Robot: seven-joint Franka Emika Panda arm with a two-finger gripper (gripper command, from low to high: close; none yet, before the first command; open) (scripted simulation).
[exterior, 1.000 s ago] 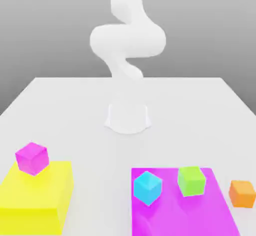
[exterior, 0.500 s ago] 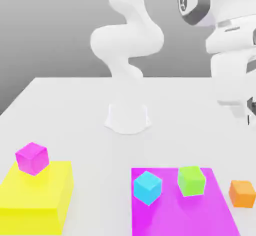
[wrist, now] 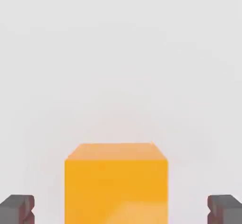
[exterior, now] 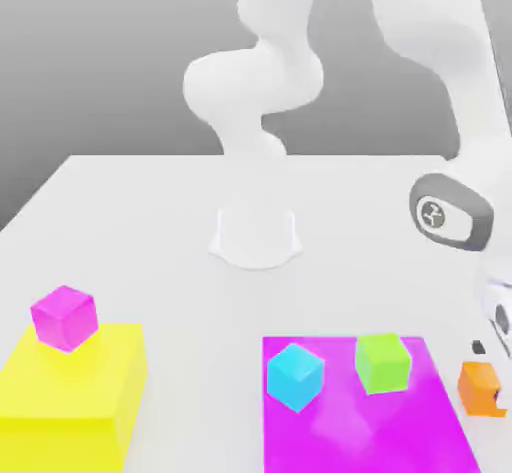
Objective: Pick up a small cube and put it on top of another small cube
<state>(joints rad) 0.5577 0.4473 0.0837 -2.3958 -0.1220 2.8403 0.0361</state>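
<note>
The small orange cube (exterior: 477,387) rests on the white table at the exterior view's right, beside the magenta pad. My gripper (exterior: 492,353) hangs just above and over it, partly covering its right side. In the hand view the orange cube (wrist: 116,183) sits between my two dark fingertips (wrist: 17,209), which stand wide apart on either side without touching it; the gripper (wrist: 121,210) is open. The light-green cube (exterior: 383,363) stands on the magenta pad (exterior: 350,431), a short way left of the orange cube.
A cyan cube (exterior: 295,376) shares the magenta pad, left of the green one. A magenta cube (exterior: 65,316) sits on a yellow block (exterior: 70,391) at the exterior view's left. The arm's base (exterior: 256,236) stands mid-table.
The arm has swung down at the exterior view's right, bringing the hand from high above the table to just over the orange cube. No cube has moved.
</note>
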